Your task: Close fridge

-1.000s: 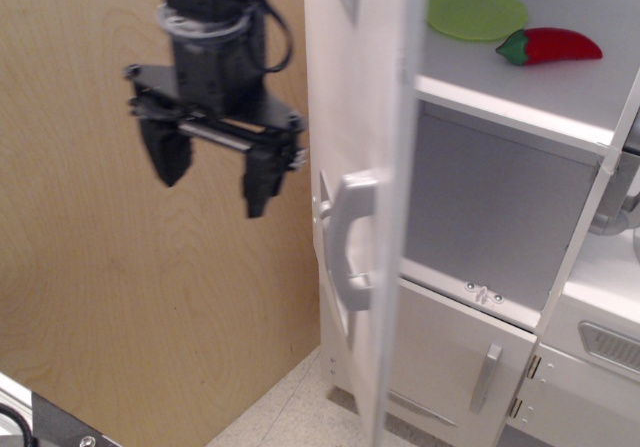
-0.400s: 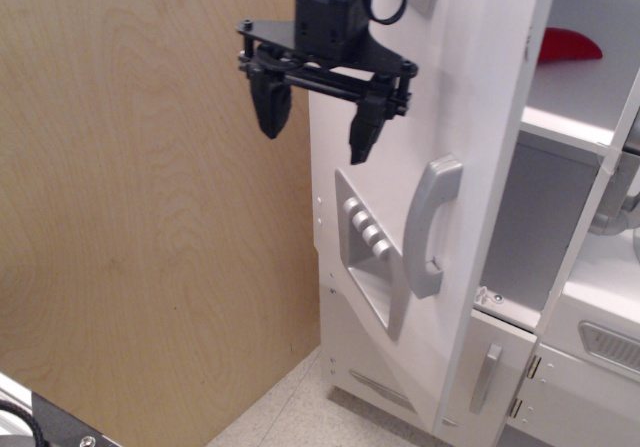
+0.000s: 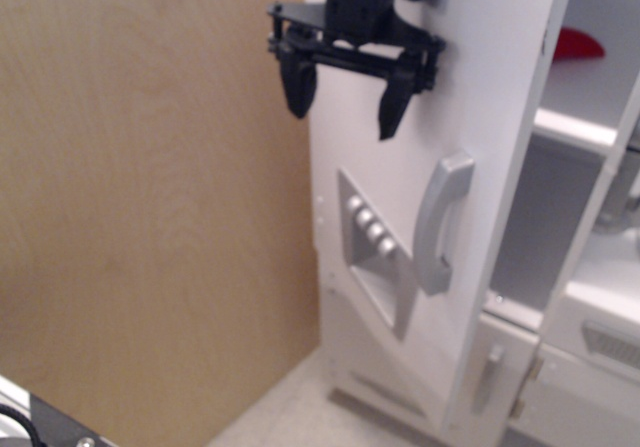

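Note:
The tall white fridge (image 3: 480, 87) has its big door swung partway toward shut, with a wide gap left on the right. The door shows its silver vertical handle (image 3: 440, 222) and grey dispenser panel (image 3: 375, 252). My black gripper (image 3: 345, 102) is open and empty, in front of the door's upper part, with its fingers (image 3: 393, 105) pointing down. Whether it touches the door I cannot tell. Through the gap a red pepper (image 3: 580, 43) lies on a white shelf (image 3: 580, 127).
A tan wooden wall panel (image 3: 150, 207) fills the left. The smaller lower door with a short handle (image 3: 487, 377) is at the bottom right. A white unit with a grey vent panel (image 3: 610, 347) stands at the right edge. Speckled floor (image 3: 290, 417) lies below.
The fridge door has swung from wide open to about half open. My gripper has moved right and up along with it, staying open. The green plate is now hidden behind the door.

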Robot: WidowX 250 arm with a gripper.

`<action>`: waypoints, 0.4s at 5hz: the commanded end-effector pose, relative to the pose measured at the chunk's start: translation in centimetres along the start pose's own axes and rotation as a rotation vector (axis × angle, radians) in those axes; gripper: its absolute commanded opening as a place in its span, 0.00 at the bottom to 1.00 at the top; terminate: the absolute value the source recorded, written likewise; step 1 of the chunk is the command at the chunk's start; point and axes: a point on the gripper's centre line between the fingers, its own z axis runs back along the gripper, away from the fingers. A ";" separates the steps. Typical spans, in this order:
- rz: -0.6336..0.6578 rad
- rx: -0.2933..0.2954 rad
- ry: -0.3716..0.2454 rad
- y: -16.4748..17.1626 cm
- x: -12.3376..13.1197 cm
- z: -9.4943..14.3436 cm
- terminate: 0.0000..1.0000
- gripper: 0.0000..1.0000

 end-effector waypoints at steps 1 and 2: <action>0.031 -0.032 -0.059 -0.5 2.3 1.6 0.00 1.00; 0.045 -0.024 -0.069 -0.9 2.9 1.6 0.00 1.00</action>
